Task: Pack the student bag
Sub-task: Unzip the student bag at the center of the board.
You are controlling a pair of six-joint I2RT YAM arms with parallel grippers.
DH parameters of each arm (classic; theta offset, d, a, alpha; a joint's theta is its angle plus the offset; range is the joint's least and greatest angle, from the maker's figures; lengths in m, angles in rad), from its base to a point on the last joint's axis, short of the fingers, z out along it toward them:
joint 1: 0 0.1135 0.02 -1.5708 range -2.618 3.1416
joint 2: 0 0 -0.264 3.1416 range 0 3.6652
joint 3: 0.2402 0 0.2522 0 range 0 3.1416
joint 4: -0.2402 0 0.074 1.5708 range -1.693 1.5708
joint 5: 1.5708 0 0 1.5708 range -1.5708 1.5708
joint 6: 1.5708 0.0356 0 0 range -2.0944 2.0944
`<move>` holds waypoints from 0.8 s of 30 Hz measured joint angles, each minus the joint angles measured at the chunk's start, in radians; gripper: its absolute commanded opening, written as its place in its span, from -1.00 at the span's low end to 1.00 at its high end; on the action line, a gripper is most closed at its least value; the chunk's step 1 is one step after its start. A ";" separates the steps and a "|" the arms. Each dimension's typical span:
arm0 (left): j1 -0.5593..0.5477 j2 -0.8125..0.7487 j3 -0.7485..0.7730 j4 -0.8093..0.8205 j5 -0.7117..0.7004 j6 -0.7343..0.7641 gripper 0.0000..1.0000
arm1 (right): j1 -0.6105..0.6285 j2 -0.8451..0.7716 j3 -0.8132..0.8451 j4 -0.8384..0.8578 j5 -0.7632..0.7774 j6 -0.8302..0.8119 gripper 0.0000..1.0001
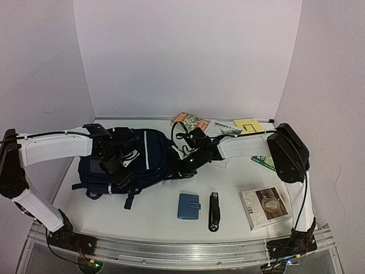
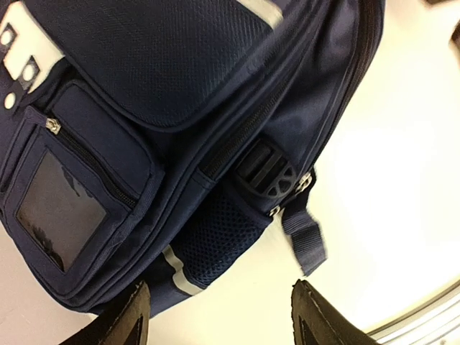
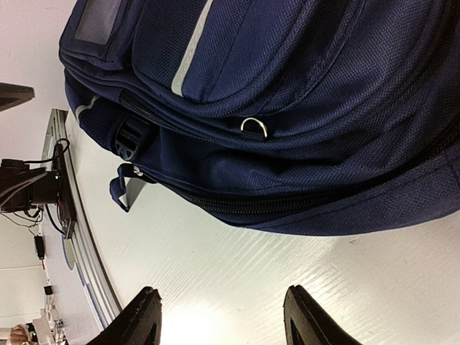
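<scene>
The student bag (image 1: 149,155) lies flat at the table's left centre, dark navy with thin white stripes. My left gripper (image 1: 122,169) hovers over the bag's near-left part. In the left wrist view it is open (image 2: 219,318) above bare table, just off the bag's (image 2: 180,93) mesh side pocket (image 2: 215,241) and black buckle (image 2: 267,175). My right gripper (image 1: 183,167) sits at the bag's right edge. The right wrist view shows it open (image 3: 219,320) and empty, the bag's (image 3: 287,108) shut side zipper (image 3: 287,201) just ahead of it.
A light-blue snap wallet (image 1: 189,206), a slim black object (image 1: 214,211) and a white-and-brown book (image 1: 264,206) lie near the front. Behind are a colourful booklet (image 1: 191,121), a yellow notepad (image 1: 248,125) and a green book (image 1: 263,161).
</scene>
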 measured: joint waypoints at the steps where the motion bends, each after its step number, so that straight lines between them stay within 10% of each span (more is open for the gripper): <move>1: 0.000 0.011 0.000 -0.006 -0.003 0.028 0.33 | 0.000 0.000 0.000 0.000 -0.001 0.001 0.15; 16: -0.009 -0.013 -0.271 0.131 -0.112 0.286 0.37 | 0.000 0.000 0.000 0.000 -0.010 0.019 0.16; 24: -0.009 0.005 -0.300 0.235 -0.218 0.351 -0.24 | -0.001 0.000 0.000 0.004 -0.039 0.053 0.16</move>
